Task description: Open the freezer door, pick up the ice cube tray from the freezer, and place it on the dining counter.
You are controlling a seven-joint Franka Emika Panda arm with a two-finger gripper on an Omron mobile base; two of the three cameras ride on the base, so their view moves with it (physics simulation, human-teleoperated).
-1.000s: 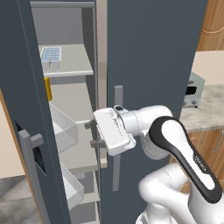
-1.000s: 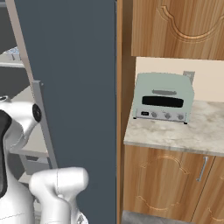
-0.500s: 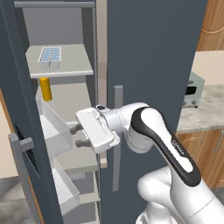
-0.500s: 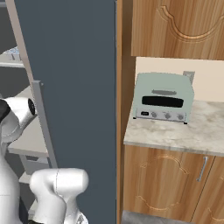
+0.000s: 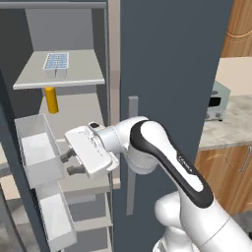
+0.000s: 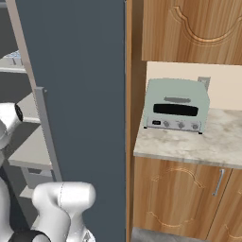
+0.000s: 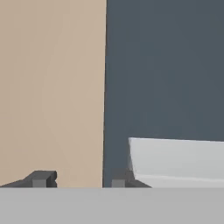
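Gripper [image 5: 70,162] level, pointing at door bin [image 5: 35,150], fingers apart, holding nothing.

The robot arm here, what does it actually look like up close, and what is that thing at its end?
The arm is thick, rounded and glossy white, with a black band curving along its upper link bearing tiny pale lettering. It ends in a flat white boxy hand, and the gripper is two short dark grey fingers. No loose cables show.

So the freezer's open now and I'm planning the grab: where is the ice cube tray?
In the left base view, the ice cube tray lies on the freezer's top shelf, upper left, above the orange cylinder.
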